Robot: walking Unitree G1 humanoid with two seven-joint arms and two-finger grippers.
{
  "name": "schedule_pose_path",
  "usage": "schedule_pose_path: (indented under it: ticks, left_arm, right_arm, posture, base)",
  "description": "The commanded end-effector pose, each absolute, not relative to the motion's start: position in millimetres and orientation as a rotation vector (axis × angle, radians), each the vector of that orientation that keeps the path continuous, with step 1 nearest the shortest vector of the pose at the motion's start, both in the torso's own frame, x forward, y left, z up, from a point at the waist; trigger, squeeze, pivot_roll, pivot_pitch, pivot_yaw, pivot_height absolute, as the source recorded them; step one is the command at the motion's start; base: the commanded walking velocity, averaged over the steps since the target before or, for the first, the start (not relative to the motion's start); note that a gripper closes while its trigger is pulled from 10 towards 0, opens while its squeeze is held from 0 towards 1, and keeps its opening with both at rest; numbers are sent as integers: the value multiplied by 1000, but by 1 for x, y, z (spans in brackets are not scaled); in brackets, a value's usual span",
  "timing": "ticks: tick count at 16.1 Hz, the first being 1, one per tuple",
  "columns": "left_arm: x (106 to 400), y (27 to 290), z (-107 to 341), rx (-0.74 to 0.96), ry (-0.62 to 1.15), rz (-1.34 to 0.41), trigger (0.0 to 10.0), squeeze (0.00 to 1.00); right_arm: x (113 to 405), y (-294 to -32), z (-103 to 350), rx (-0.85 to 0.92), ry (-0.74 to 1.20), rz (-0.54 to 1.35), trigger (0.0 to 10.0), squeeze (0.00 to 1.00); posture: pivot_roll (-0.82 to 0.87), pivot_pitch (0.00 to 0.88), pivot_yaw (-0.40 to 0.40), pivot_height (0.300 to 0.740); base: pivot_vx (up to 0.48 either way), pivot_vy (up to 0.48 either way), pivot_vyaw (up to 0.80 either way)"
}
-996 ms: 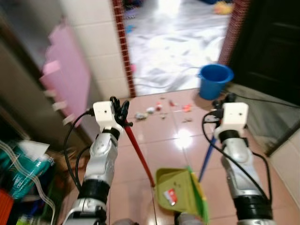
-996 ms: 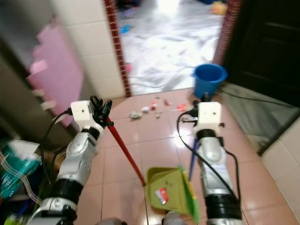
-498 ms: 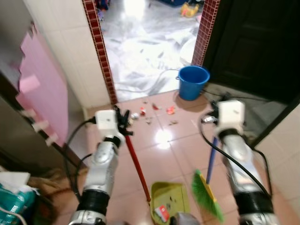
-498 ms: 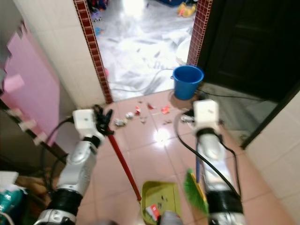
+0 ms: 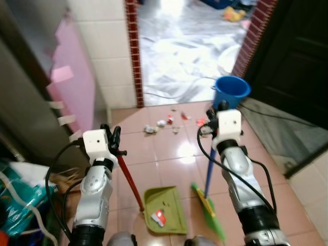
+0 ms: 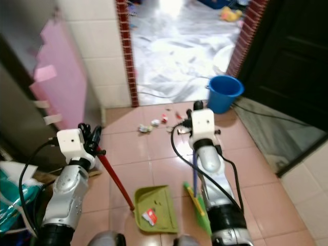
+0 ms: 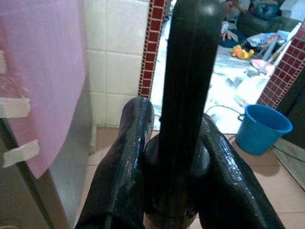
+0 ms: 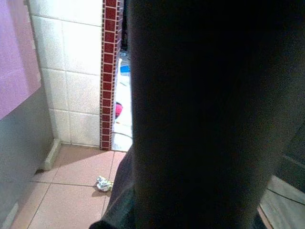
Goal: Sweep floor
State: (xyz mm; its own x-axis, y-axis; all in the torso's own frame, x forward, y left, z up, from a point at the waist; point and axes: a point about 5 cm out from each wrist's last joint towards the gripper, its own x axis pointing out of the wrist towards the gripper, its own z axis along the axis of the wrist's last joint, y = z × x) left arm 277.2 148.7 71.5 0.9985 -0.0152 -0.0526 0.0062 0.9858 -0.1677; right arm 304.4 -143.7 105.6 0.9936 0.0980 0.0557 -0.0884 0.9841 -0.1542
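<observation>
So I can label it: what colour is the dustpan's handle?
Red, on the green dustpan; the handle shows best in the left eye view.

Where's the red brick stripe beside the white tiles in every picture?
Left eye view: the red brick stripe runs down from the top edge, left of centre, at the doorway's left side.
Right eye view: same place, top edge, left of centre.
Left wrist view: behind the black tool, just beside it.
Right wrist view: next to the big dark shape.
Shared landmark: the white tiled wall touching the stripe.
</observation>
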Motion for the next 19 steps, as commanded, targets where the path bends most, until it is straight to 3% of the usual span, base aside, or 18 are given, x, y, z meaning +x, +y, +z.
schedule_pose_path:
  ticks: [1,10,14,19]
  left_arm:
    - [281,145,85,-187,-4,-48,10000,0]
    - [294,139,103,-185,-52,-58,10000,0]
    - [291,136,98,-186,-34,-57,10000,0]
    - [297,135,102,-179,-36,-37,10000,0]
  right_arm:
    - [303,-150,111,-161,-91,67,10000,0]
    - [298,-165,112,-172,-94,16,10000,0]
    - [297,-163,114,-173,-106,37,10000,0]
    - [293,-155,118,-197,-145,96,10000,0]
  posture:
    - [-48,0,43,740]
    - [-47,0,65,740]
    - [-47,0,65,740]
    - [-71,0,78,740]
  base:
    - [0,0,0]
    - [463,0,-776]
    - [480,0,0]
    - [458,0,689]
